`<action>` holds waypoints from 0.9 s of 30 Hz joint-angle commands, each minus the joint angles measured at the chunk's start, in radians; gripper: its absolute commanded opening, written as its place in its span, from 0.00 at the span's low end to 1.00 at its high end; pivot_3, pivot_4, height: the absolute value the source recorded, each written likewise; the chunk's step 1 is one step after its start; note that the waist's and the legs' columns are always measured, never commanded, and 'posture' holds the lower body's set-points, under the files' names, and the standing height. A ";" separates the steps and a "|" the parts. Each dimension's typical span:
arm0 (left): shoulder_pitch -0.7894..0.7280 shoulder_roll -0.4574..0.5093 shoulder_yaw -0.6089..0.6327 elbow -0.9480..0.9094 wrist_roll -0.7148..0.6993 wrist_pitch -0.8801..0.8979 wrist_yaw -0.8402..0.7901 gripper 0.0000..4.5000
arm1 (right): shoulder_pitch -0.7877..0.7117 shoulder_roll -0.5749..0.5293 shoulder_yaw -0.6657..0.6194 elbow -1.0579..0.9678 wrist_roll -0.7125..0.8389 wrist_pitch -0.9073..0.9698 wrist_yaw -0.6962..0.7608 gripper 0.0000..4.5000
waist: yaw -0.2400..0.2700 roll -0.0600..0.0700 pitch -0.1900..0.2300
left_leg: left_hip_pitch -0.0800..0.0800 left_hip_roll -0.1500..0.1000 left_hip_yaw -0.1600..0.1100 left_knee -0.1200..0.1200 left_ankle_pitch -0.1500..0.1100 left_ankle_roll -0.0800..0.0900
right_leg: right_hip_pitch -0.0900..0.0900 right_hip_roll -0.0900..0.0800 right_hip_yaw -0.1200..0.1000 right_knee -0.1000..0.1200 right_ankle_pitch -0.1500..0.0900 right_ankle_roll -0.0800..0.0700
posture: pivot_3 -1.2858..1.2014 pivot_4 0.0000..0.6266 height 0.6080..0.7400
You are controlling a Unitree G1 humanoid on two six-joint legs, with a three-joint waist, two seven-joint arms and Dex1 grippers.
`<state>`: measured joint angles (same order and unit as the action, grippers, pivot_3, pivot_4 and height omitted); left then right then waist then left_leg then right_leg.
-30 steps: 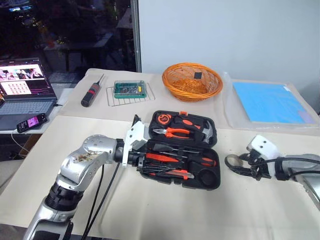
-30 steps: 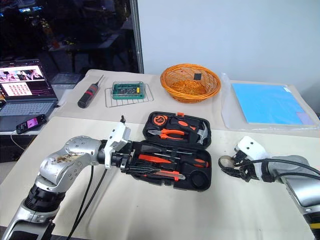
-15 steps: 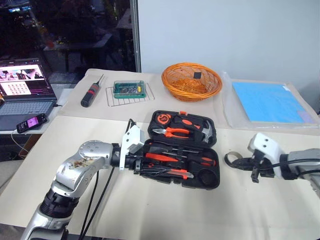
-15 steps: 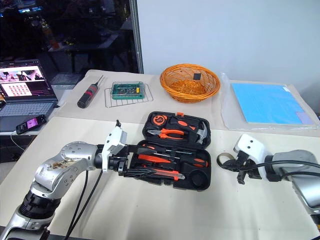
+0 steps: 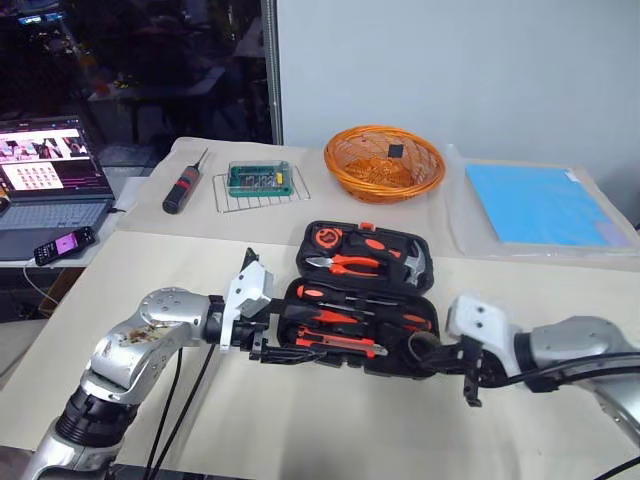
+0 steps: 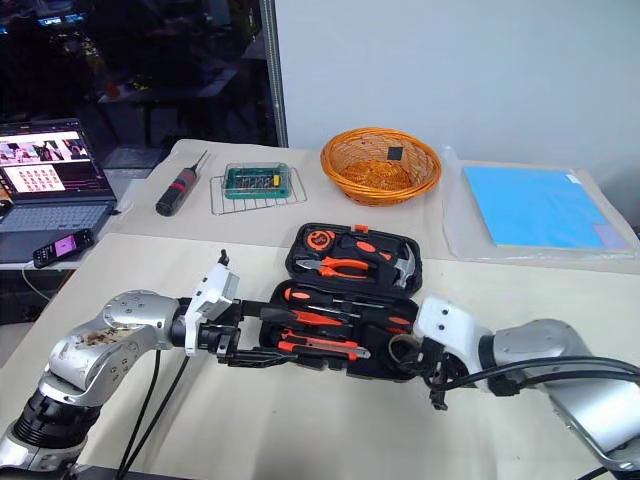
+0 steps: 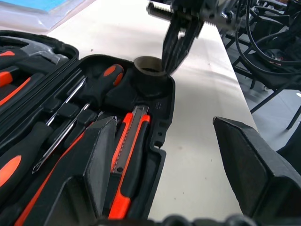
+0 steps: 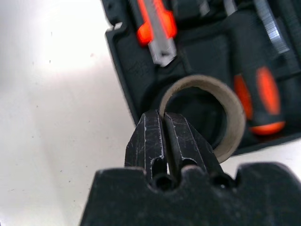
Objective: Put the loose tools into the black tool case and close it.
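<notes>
Right gripper (image 8: 162,123) has swung in from the side, jaws pinched on a tape roll (image 8: 221,101), probably seating in the black tool case (image 5: 365,300) corner recess. Left gripper (image 7: 164,155) gapes wide, empty, case edge and utility knife (image 7: 129,155) between its jaws.

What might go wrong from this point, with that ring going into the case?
1. The right gripper pinches the ring by its wall over a round hollow in the corner of the case. If the ring lands crooked, the case may not shut.
2. The open left gripper straddles the case's edge by the knife and might nudge the case.
</notes>
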<state>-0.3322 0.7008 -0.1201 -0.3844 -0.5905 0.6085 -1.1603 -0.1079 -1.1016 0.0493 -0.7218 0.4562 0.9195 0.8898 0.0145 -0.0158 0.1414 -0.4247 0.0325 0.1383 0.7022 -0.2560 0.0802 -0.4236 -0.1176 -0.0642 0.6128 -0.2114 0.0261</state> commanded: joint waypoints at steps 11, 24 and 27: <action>0.018 0.022 0.037 -0.019 -0.004 -0.044 -0.005 0.78 | -0.070 0.010 0.088 -0.031 0.021 0.030 0.017 0.01 | -0.002 0.000 0.000 | 0.000 0.000 0.000 0.000 0.000 0.000 | 0.000 0.000 0.000 0.000 0.000 0.000 | 0.52 0.24 1.00; 0.071 0.025 0.086 0.034 -0.003 -0.048 0.052 0.78 | -0.044 0.047 -0.018 -0.034 0.063 0.028 -0.001 0.66 | 0.003 0.000 0.000 | 0.000 0.000 0.000 -0.002 0.000 0.000 | -0.001 0.000 -0.001 0.000 0.000 0.000 | 0.52 0.24 1.00; 0.032 -0.040 0.134 0.063 -0.047 0.039 0.188 0.78 | -0.002 0.139 -0.200 -0.067 0.147 0.048 -0.064 0.74 | 0.002 -0.001 0.001 | 0.000 0.000 0.000 -0.002 0.000 0.000 | -0.001 0.000 -0.001 0.000 0.000 0.000 | 0.52 0.24 1.00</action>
<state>-0.2637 0.7049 -0.0374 -0.3299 -0.5890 0.5901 -1.0695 -0.1131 -1.0030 -0.0102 -0.7403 0.5414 0.9509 0.8721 0.0163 -0.0164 0.1419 -0.4249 0.0328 0.1376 0.7002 -0.2558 0.0797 -0.4236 -0.1175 -0.0655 0.6126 -0.2110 0.0268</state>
